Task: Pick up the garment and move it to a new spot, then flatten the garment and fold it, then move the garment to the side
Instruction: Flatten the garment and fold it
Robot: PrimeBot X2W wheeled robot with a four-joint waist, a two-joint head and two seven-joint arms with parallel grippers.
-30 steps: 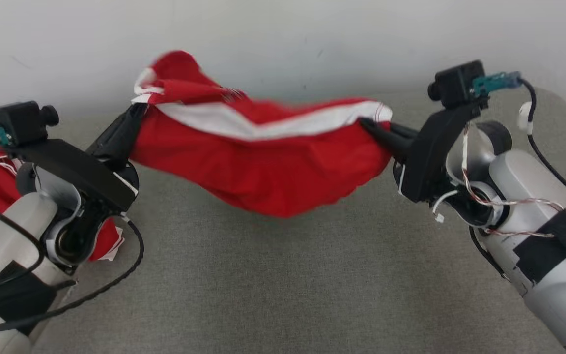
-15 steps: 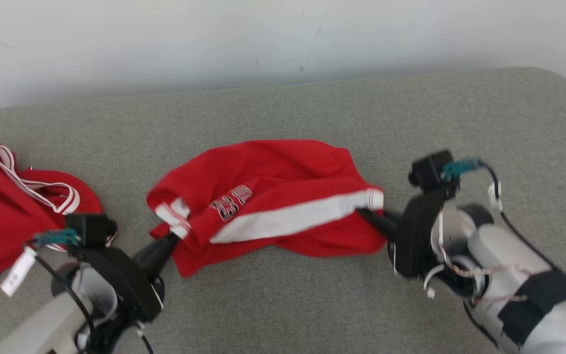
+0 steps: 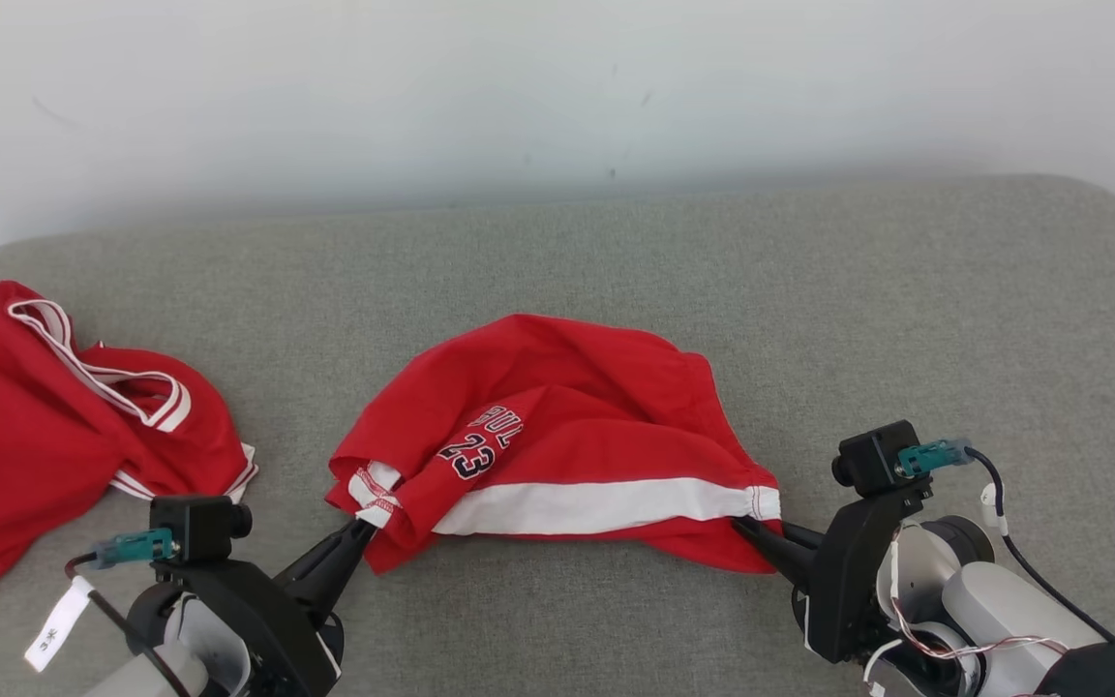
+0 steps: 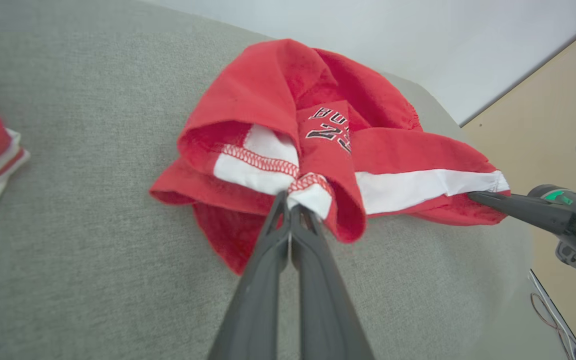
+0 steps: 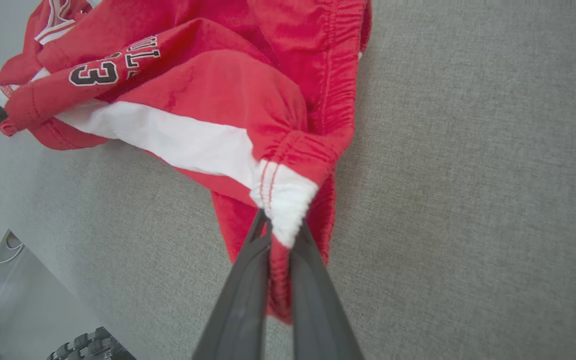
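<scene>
Lying between left hand [image 3: 361, 524] and right hand [image 3: 741, 524], garment [image 3: 596, 407], ends pinched

White wall [image 3: 557, 87] (few scuffs) behind grey fabric surface [image 3: 557, 242].

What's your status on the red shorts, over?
Both shut: left gripper, right gripper, on opposite ends of the red shorts. Shorts down on grey cushion, bunched, not flat. Off to the left, second red garment, lying apart.
</scene>
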